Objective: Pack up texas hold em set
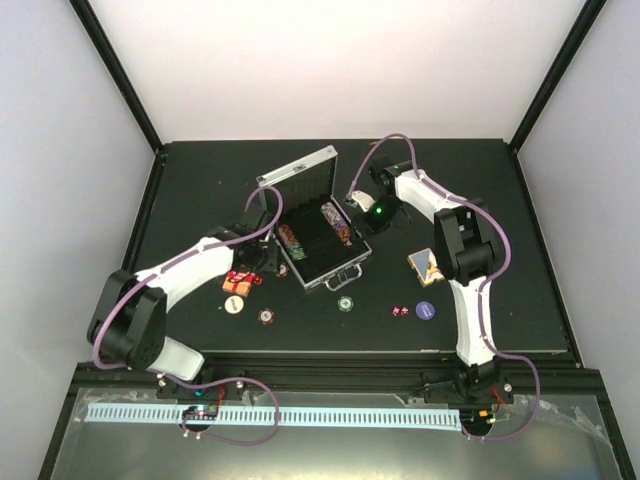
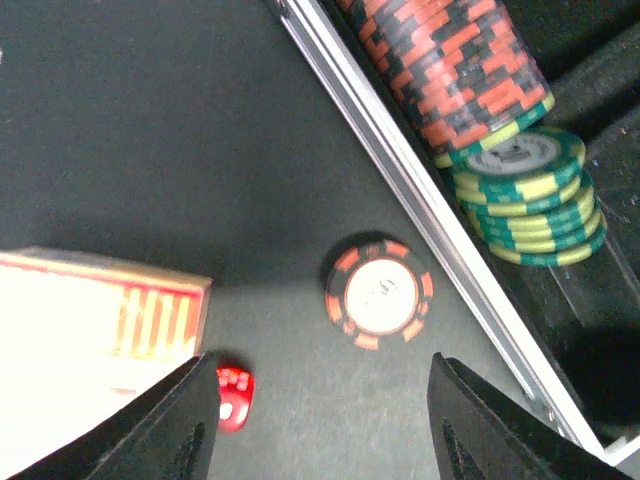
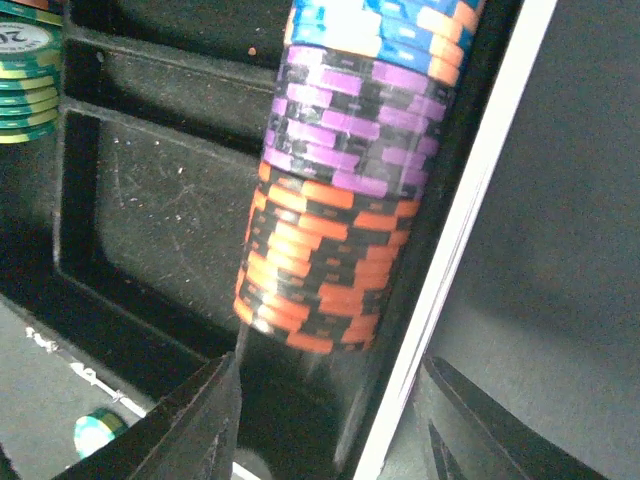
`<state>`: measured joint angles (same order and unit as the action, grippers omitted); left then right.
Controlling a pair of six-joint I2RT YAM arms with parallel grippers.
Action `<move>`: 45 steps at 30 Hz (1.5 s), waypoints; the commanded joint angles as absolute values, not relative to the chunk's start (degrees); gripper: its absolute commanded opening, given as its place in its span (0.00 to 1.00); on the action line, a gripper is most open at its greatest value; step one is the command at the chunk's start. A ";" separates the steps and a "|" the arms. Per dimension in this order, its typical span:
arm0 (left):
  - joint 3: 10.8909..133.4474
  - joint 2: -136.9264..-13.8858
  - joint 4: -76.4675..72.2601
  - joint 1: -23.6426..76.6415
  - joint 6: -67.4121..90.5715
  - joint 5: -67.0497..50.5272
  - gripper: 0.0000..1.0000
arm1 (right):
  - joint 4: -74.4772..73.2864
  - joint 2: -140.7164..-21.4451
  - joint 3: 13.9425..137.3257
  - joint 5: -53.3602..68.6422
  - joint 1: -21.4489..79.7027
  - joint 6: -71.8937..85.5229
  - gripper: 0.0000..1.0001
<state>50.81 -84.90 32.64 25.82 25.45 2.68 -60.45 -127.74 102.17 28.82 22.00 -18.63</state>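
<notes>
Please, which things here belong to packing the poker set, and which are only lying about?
Belong to the job:
- case, open
- stacked chips inside it
- loose chips on the table
- dice
- card box
- small box by the right arm, likely cards

Not of the set (rig parts):
- purple cable
- white slotted strip

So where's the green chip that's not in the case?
Top view: the green chip lies on the table near the middle, just in front of the open silver case, a maroon chip to its left.
</notes>
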 commanded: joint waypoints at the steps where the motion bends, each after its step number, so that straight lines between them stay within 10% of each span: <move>1: 50.00 -79.00 40.23 25.40 26.01 1.40 0.62 | -61.58 -121.79 100.32 33.37 21.97 -20.15 0.52; 13: 52.77 -79.44 52.97 17.68 22.94 7.60 0.98 | -58.89 -112.21 91.27 33.42 19.38 -24.42 0.67; 45: 56.29 -93.84 45.47 11.58 12.64 0.32 0.94 | -53.66 -117.71 88.52 33.17 18.23 -19.87 0.72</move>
<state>55.37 -93.25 46.54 11.00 12.80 -0.21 -54.94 -115.70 88.95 32.12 18.50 -21.08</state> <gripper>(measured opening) 0.965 0.716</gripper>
